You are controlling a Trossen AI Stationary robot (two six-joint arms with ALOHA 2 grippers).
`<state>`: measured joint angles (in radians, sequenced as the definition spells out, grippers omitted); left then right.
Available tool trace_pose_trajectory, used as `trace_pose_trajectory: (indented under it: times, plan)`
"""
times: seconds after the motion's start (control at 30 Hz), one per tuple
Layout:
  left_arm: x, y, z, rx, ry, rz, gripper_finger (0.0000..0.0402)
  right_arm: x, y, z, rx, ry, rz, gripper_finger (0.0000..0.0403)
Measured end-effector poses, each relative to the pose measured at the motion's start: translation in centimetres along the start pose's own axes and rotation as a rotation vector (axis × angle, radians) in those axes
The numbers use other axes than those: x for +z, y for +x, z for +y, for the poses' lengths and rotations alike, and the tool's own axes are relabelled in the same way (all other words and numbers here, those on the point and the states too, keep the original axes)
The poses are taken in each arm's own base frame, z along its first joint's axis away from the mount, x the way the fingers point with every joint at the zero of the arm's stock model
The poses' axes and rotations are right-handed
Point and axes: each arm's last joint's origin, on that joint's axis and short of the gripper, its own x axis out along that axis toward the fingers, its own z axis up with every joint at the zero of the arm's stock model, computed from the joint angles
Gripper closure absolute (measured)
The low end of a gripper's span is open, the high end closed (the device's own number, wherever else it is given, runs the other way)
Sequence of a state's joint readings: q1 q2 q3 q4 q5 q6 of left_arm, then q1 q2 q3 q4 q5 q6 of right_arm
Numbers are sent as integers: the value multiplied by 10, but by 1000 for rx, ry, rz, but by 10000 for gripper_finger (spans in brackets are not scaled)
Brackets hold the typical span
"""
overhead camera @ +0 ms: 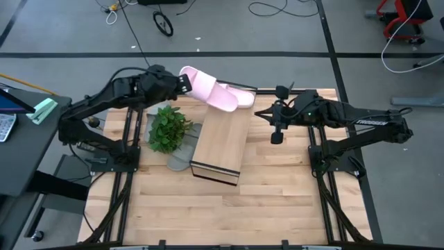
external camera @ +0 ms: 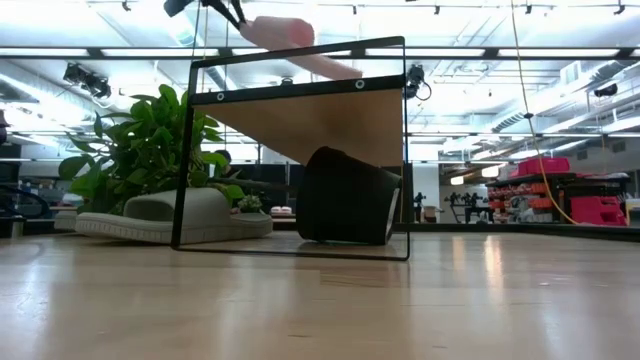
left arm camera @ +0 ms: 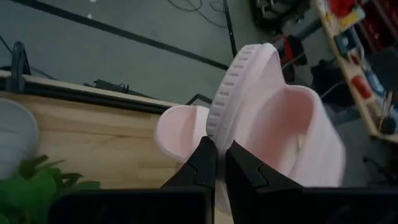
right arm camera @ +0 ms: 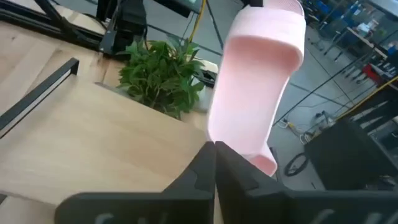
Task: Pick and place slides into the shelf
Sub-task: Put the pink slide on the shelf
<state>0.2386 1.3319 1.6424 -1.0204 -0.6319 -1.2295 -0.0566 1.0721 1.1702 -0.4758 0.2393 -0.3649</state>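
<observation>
My left gripper (overhead camera: 182,81) is shut on one pale pink slide (overhead camera: 205,87) above the far end of the light-wood shelf (overhead camera: 218,142). The second pink slide (overhead camera: 240,97) lies on the shelf's top at that far end. One grey slide (overhead camera: 180,158) rests sole-down on the table by the shelf's left side, next to the plant (overhead camera: 166,128). A dark rounded thing (external camera: 350,195) sits under the shelf's top. The other grey slide cannot be made out. My right gripper (overhead camera: 258,112) hovers shut just right of the pink slides, touching nothing. My left gripper pinches the pink slide by its sole's ribbed edge (left arm camera: 219,127), at the end nearest the arm, between the two fingers (left arm camera: 202,165). It slants down from the table's left. The slide is lifted and tilted, its top side facing up. Whether its far end touches the second pink slide (left arm camera: 180,130) cannot be told.
The leafy plant stands left of the shelf, close under the left arm. The shelf lies slantwise in the middle of the wooden table (overhead camera: 277,194). Bare tabletop runs along the near side and the right. Beyond the far edge lie cables on the floor.
</observation>
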Motion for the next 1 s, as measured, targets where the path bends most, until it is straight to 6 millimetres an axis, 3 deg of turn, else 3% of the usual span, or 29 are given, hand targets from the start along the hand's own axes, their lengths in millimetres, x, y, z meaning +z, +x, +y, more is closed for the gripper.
trace_pose_trajectory:
  times: [0.3, 0.6, 0.87, 1.0]
  plan:
    - [-29, -14, -6, 8, -144, -13, 383, 0, 0, 0, -6, -2, 0, 399]
    - [-69, 3, -18, 57, -191, 69, 383, 0, 0, 0, -5, 14, 2, 400]
    - [-77, 4, -25, 15, -260, 114, 383, -1, 0, 0, -1, 20, 12, 401]
    - [-93, 19, -18, -16, -322, 133, 384, -1, 0, 0, -1, 20, 12, 401]
